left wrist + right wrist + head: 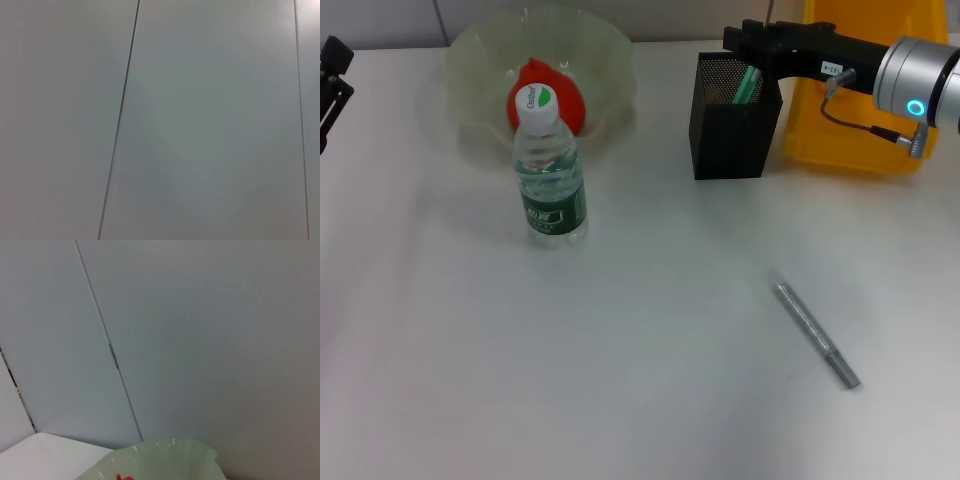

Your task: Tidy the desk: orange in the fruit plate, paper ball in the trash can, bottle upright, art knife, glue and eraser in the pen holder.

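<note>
The orange [570, 100] lies in the pale green fruit plate [610, 50] at the back left; the right wrist view shows the plate's rim [165, 460] and a sliver of the orange [122, 477]. In front of the plate the bottle [550, 180] stands upright. My right gripper [738, 42] hovers over the black mesh pen holder [730, 140], just above a green glue stick [748, 84] that leans inside it. A grey art knife [815, 335] lies on the table at the front right. Behind the right arm stands the yellow trash can [850, 130]. The paper ball and the eraser are out of view.
My left gripper [332, 75] is parked at the far left edge of the table. The white table [620, 380] stretches bare toward the front. The left wrist view holds only grey wall panels [200, 125].
</note>
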Tool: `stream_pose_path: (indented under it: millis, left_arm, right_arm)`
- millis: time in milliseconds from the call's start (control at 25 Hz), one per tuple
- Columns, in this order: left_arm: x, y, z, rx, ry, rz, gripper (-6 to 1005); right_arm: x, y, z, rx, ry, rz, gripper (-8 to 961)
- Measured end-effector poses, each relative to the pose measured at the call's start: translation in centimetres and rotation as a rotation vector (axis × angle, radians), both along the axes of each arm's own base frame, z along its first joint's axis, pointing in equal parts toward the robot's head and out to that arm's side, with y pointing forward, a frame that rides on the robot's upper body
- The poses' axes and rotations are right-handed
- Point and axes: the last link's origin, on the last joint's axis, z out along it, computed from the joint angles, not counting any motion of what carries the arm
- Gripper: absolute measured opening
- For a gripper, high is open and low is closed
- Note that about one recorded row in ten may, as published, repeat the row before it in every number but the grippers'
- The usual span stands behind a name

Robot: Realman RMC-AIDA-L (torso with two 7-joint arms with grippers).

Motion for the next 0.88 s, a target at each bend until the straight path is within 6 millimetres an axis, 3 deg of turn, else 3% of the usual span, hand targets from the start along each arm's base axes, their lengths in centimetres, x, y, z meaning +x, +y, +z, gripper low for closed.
stream_pose_path:
  millis: [400, 560, 720, 880]
  left_arm:
    - [0.4, 0.4, -0.3, -0.014, -0.007, -0.012, 804]
    - [0.6, 0.8, -0.2, -0.021, -0.002, -0.018, 804]
    - [0.4, 1.4, -0.1, -0.033, -0.011, 0.007, 804]
    - [-0.1, 2.1, -0.3, -0.048, -0.003, 0.059, 804]
  right_arm:
    - [-0.7, -0.7, 1.3, -0.061, 0.039, 0.015, 412]
    - [-3.7, -1.8, 3.7, -0.187, 0.004, 0.041, 507]
    - [-7.1, -3.2, 5.5, -0.301, -0.121, -0.012, 501]
    - [-8.7, -4.1, 4.9, -0.447, -0.316, -0.183, 499]
